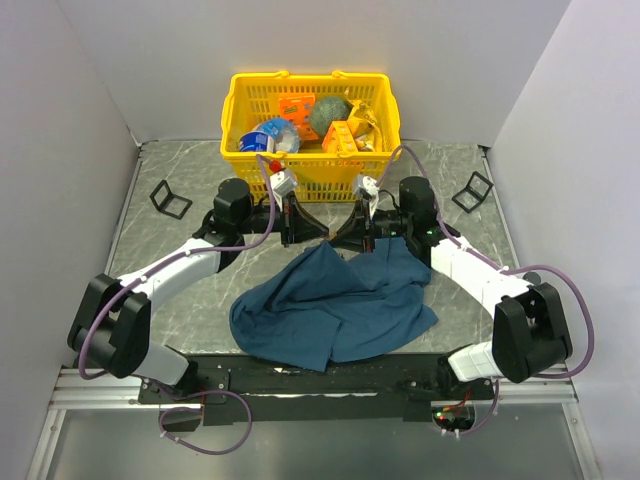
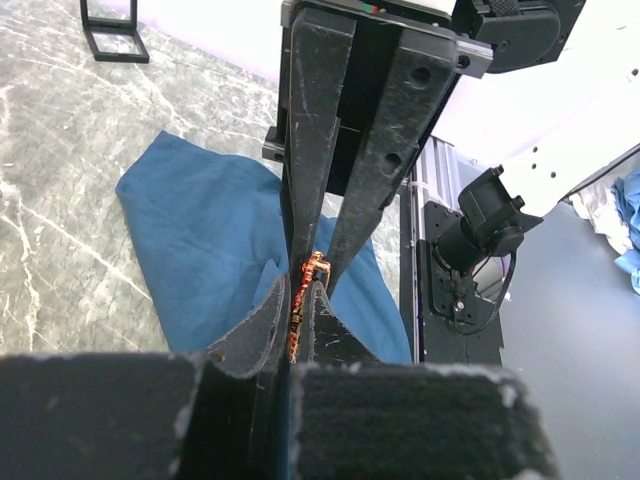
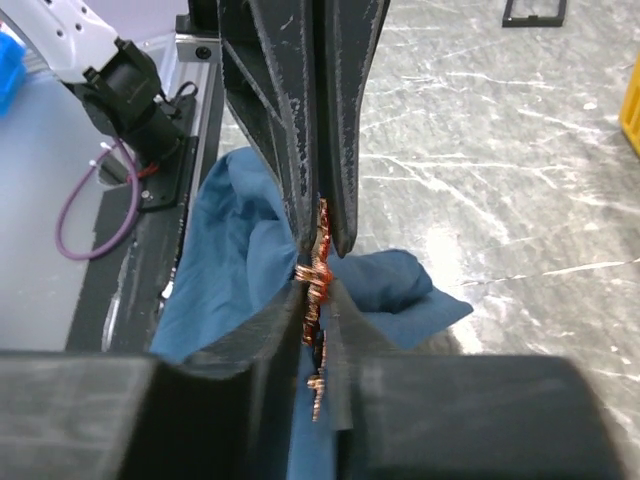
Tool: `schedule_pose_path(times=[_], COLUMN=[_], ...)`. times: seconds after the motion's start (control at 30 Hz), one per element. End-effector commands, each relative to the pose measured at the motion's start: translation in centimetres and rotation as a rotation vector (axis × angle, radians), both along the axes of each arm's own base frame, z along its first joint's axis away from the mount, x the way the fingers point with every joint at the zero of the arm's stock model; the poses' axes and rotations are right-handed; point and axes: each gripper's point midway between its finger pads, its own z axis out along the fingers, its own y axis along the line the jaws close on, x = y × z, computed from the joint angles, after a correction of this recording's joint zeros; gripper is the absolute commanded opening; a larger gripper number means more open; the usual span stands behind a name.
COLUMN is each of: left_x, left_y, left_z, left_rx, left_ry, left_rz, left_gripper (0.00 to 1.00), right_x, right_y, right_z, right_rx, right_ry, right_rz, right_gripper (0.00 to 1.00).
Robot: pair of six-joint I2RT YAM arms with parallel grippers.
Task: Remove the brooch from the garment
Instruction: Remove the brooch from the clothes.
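Right gripper (image 3: 316,300) pads fill the near edge of the right wrist view; I read them as nearly together, closed on the brooch (image 3: 316,272), a small orange-copper piece showing in the slit between them. Left gripper (image 2: 298,295) meets it tip to tip from the opposite side; its fingers are fully closed, pinching the brooch itself. Both sets of tips sit above the garment's far edge, which peaks up toward them. Remaining cloth lies crumpled on the grey marbled table (image 1: 170,270). Yellow basket (image 1: 310,78) stands behind both arms
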Motion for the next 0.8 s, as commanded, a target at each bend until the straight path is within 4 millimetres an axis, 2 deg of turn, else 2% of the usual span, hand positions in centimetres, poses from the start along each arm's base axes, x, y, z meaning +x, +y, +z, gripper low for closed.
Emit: schedule_pose_path(times=[0.0, 0.1, 0.43, 0.77], left_x=[0.1, 0.1, -0.3, -0.7], left_y=[-0.3, -0.3, 0.5, 1.2], left_z=[1.4, 1.4, -0.2, -0.3], left_rx=[-0.037, -0.027, 0.035, 0.052], left_ry=[-0.057, -0.059, -0.079, -0.106], left_rz=[-0.003, -0.002, 0.000, 0.002], left_gripper=[0.01, 0.01, 0.02, 0.01], right_x=[-0.4, -0.6, -1.4, -1.5], right_y=[0.1, 0.0, -1.1, -1.9], right_z=[1.3, 1.1, 2.7, 2.9], right_rx=[0.022, 0.006, -0.091, -0.138], right_ry=[-0.061, -0.071, -0.105, -0.137], right_rz=[0.035, 0.050, 0.071, 0.049], right_gripper=[0.08, 0.00, 0.00, 0.00])
